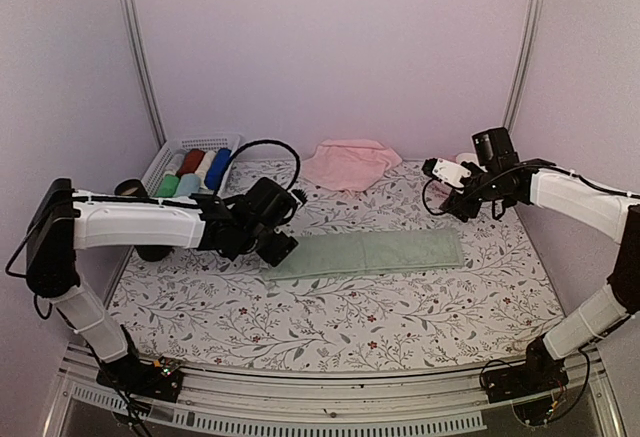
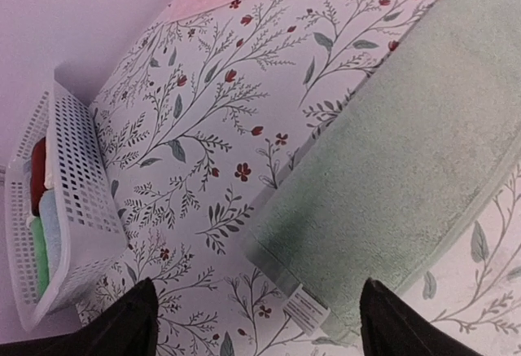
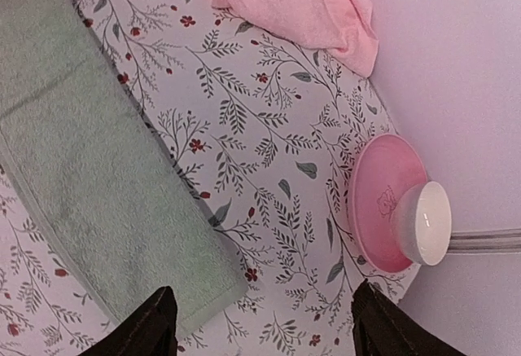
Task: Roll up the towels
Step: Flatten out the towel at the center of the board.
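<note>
Top external: mint green towel [image 1: 365, 254] lies flat as a long strip at bench [image 1: 330, 322] centre, pink towel [image 1: 348, 164] crumpled at 12 o'clock by the back wall. Left pincer [image 1: 278, 248] spread open over the strip's 9 o'clock end, gripping nothing. Right pincer [image 1: 443, 171] spread open above the 3 o'clock end, also empty. Basket [image 1: 190, 143] of rolled cloths at 10 o'clock
</note>
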